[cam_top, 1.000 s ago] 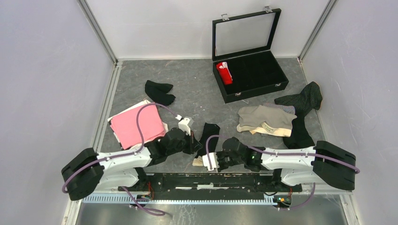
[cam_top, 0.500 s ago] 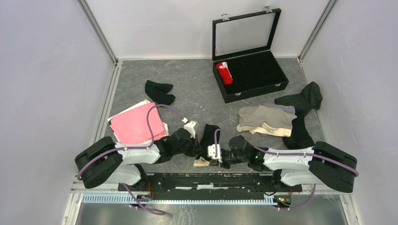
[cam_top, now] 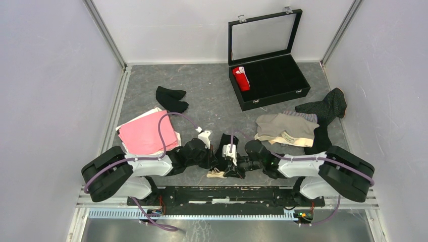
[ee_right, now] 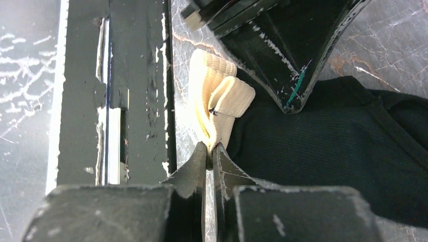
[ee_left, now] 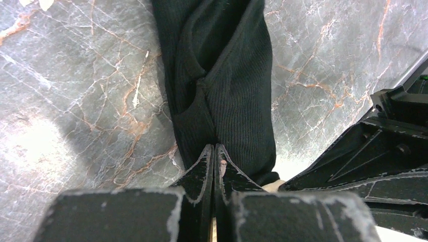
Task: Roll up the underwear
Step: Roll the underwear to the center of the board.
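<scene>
lettering in white shows on the red underwear (cam_top: 241, 78), which lies at the left end of the open black case (cam_top: 282, 93) far ahead of both grippers. it is too small to read.

the left gripper (ee_left: 212, 151) is closed tight, its fingertips meeting on a fold of the black underwear (ee_left: 222, 75). the ribbed cloth stretches straight away from the tips over the marbled grey table (ee_left: 75, 101).

the right gripper (ee_right: 210, 150) is pinched together too, nipping a cream ribbed band (ee_right: 217, 96) that bunches up just ahead of its tips. black cloth lies to the right of them, touching the band. whether the band is sewn to the black piece or is separate, i cannot tell.

from above, both sets of fingertips are hidden under the wrists, and only a sliver of cream peeks out beside the right one. only the wrist views show the two grips.

only the top view shows the rest:
- pink underwear (cam_top: 149, 135) lies left of the left gripper.
- a small black piece (cam_top: 170, 98) sits well ahead of the left gripper.
- beige underwear (cam_top: 285, 126) lies ahead and to the right of the right gripper.
- dark pinstriped underwear (cam_top: 325, 107) lies beyond the beige.
- another dark piece (cam_top: 318, 141) near the beige is partly covered by the right arm.
</scene>
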{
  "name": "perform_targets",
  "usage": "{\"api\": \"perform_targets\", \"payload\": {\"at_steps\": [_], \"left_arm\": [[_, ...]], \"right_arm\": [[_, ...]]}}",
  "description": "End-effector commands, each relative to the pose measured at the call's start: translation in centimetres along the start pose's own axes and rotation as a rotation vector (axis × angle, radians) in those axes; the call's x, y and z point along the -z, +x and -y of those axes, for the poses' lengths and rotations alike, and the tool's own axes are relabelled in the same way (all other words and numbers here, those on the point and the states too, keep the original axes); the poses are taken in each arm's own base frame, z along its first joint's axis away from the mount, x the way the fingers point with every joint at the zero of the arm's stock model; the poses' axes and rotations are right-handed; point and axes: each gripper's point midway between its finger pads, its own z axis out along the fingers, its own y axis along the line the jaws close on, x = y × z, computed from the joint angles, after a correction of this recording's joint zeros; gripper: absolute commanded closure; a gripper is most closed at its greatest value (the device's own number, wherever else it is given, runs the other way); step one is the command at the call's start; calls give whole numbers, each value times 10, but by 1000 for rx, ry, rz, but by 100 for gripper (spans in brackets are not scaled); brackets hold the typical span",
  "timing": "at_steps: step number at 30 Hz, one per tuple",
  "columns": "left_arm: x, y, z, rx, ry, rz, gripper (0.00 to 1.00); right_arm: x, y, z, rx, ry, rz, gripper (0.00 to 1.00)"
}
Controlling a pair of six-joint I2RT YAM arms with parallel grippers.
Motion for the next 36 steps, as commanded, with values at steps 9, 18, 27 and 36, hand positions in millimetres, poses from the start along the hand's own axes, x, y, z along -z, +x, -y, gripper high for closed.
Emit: {"api": "perform_targets", "payload": {"at_steps": [9,18,27,36], "left_arm": [[1,-3,-9,-18,-35,25,98],[1,-2,-11,-9,-48,20,98],[4,-9,-22,15,-120,57,98],[16,-34,-11,28,-127,125,98]], "right_arm": [[-2,13,26,-270,54,-95,100],[2,26,33,-391,80,-110,100],[10,39,46,-459,197,-145,100],[8,58,55,-519,255,-211,100]]}}
